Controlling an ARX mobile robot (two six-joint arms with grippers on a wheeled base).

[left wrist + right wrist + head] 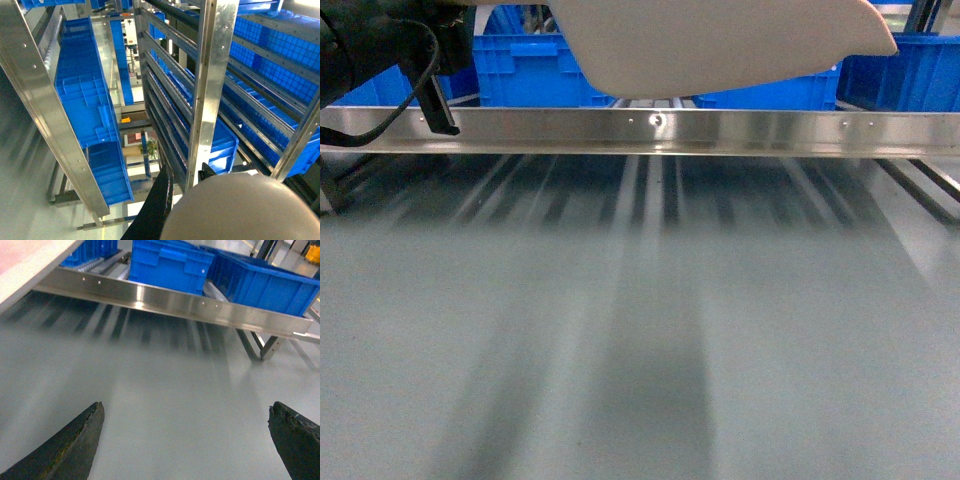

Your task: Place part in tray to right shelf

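Note:
The beige tray (720, 40) hangs at the top of the head view, above the shiny front rail of the right shelf (720, 130). My left gripper (435, 95) is at the top left, by the tray's left end. In the left wrist view its black fingers (160, 200) sit against the tray's rounded beige end (240, 210), so the left gripper (187, 172) is shut on it. The right gripper (185, 420) is open and empty above the grey floor, short of the shelf rail (175, 300). The part is out of view, and the inside of the tray is hidden.
Large blue crates (535, 65) stand on the shelf behind the rail, and more (170, 262) show in the right wrist view. Steel rack posts (210, 85) and more blue crates (85, 100) surround the left wrist. A pale surface (30, 260) fills that view's top-left corner.

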